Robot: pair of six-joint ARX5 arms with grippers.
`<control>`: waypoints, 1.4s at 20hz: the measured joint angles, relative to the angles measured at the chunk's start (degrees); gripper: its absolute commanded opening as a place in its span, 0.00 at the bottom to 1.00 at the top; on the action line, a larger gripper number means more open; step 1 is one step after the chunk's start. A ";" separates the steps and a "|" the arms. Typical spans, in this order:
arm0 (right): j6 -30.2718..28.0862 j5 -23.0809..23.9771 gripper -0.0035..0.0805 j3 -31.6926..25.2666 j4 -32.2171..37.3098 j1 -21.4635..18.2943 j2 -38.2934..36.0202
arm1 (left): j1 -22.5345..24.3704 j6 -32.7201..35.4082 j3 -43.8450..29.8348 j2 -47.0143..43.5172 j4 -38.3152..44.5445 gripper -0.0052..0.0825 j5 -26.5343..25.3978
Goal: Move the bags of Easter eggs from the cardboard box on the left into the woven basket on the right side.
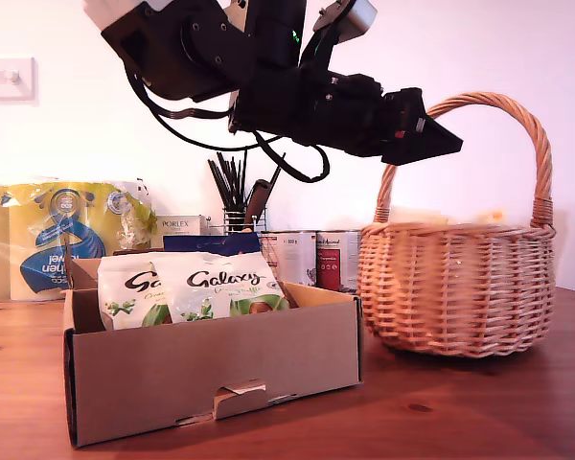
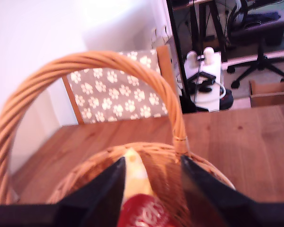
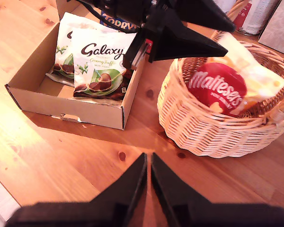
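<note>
You see my first gripper (image 1: 441, 137) with jaws released, empty, above the woven basket (image 1: 457, 287), where the Maltesers bag (image 3: 217, 87) lies. Two Galaxy bags (image 1: 225, 287) and a dark blue bag (image 1: 211, 243) stand in the cardboard box (image 1: 211, 374). My second gripper (image 3: 148, 163) hovers high above the surface (image 3: 61, 151), jaws clenched.

In the exterior view, the cardboard box (image 1: 211, 369) sits left of the woven basket (image 1: 455, 287).

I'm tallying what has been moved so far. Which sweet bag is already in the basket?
The red-and-white Maltesers bag lies in the woven basket; both Galaxy bags remain in the cardboard box.
</note>
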 measured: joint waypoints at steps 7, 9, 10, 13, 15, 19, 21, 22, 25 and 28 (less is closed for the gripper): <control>0.00 0.00 0.03 0.00 -0.04 0.00 -0.02 | 1.18 0.02 0.04 -16.55 -20.79 0.04 -1.95; -0.11 0.00 0.03 0.00 0.00 0.00 -0.02 | 2.43 0.33 0.57 -20.55 -29.35 0.04 -1.99; -0.11 0.00 0.03 0.00 0.00 0.00 -0.02 | 3.39 0.39 0.61 -21.64 -33.83 0.04 -2.03; -0.20 0.00 0.03 0.00 0.00 0.00 -0.04 | 5.99 1.68 -4.85 -24.37 -38.45 0.04 -2.43; -0.24 -0.07 0.03 0.00 0.04 0.00 -0.04 | 6.58 0.39 -14.78 -28.63 -35.71 0.04 -4.20; -0.26 -3.17 0.03 0.00 1.36 0.00 0.02 | 7.39 -5.86 -31.58 -39.67 -25.40 0.04 -7.96; -0.28 -3.28 0.03 0.00 1.62 0.00 0.39 | 9.79 -7.32 -36.44 -42.64 -21.22 0.04 -8.17; -0.44 -3.34 0.03 0.00 1.62 0.00 0.72 | 10.82 -8.33 -38.25 -42.84 -20.06 0.04 -8.87; -1.11 -3.37 0.03 0.00 1.60 0.00 1.53 | 13.07 -8.66 -41.11 -42.05 -22.18 0.13 -11.47; -1.27 -3.37 0.03 0.00 1.60 0.00 1.60 | 15.17 -8.66 -41.11 -41.57 -23.56 0.61 -12.44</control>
